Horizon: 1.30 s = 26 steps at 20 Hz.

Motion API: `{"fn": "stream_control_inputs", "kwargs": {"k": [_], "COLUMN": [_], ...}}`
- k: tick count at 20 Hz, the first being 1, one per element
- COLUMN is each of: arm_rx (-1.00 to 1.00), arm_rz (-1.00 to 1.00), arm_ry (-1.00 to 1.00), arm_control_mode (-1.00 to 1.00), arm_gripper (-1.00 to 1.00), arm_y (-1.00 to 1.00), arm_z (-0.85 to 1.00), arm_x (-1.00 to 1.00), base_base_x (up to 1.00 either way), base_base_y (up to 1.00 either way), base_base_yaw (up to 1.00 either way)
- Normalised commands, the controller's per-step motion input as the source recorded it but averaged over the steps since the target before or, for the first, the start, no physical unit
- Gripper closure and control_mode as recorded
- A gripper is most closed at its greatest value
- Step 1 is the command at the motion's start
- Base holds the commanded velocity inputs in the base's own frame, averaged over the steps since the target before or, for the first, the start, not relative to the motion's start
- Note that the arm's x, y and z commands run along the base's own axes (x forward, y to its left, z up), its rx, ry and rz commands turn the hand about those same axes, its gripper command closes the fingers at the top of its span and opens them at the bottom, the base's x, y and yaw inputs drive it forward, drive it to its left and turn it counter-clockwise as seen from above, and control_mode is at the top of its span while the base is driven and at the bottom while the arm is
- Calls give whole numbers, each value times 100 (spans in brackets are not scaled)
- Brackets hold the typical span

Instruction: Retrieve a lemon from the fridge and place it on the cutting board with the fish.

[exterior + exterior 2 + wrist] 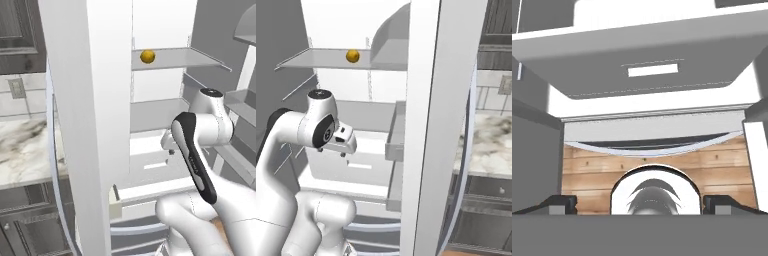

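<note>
Left base view, lemon (147, 56) on fridge (165, 30) shelf, above gripper (639, 202)

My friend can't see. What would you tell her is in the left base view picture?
A small yellow lemon sits alone on an upper shelf inside the open white fridge. The robot's white arm bends up in front of the lower shelves, well below the lemon. A marble counter is at the left.

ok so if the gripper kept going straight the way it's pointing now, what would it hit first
Probably the fridge's lower drawer front, or the wooden floor just before it; depth is unclear. The gripper points downward with open jaws, well below the lemon.
</note>
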Motion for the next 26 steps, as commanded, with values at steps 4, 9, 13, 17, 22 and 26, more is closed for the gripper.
{"fn": "stream_control_inputs", "kwargs": {"k": [4,9,13,17,22,26], "arm_rx": [0,0,0,0,0,0], "arm_rz": [0,0,0,0,0,-7], "arm_ry": [0,0,0,0,0,-5], "arm_control_mode": [100,100,100,100,100,-100], "arm_gripper": [-100,-100,-100,-100,-100,-100], "arm_y": [0,0,0,0,0,0], "arm_z": [0,0,0,0,0,4], "arm_x": [0,0,0,0,0,6], "base_base_x": [47,47,43,40,34,0], "base_base_y": [-16,-15,-29,-13,-2,0], "base_base_yaw": [12,11,8,1,-1,0]}}
